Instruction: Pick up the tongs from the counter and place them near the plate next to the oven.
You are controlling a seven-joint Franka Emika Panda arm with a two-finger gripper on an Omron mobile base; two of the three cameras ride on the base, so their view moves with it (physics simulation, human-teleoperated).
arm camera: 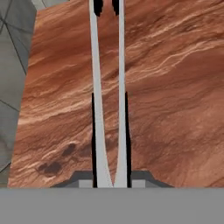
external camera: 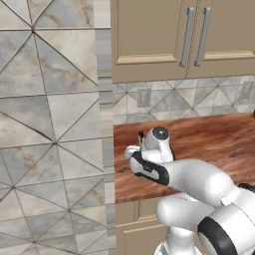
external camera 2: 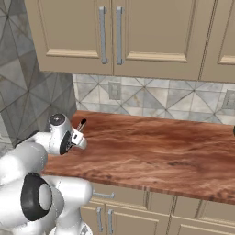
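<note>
Kitchen, rendered. Reddish wood-grain tabletop (external camera 2: 156, 156) is running along the wall w/ beige base cabinets (external camera 2: 137, 215) sitting under it, silver handles showing. Matching beige wall cabinets (external camera 2: 114, 32) are hanging above, long silver pulls. Grey geometric tile backsplash (external camera 2: 151, 101) is filling the gap betw., wall outlets (external camera: 143, 97) set into it.

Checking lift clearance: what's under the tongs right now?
Under the tongs, held by the shut gripper, lies bare wood-grain counter. The strip directly beneath their arms is bare.
</note>
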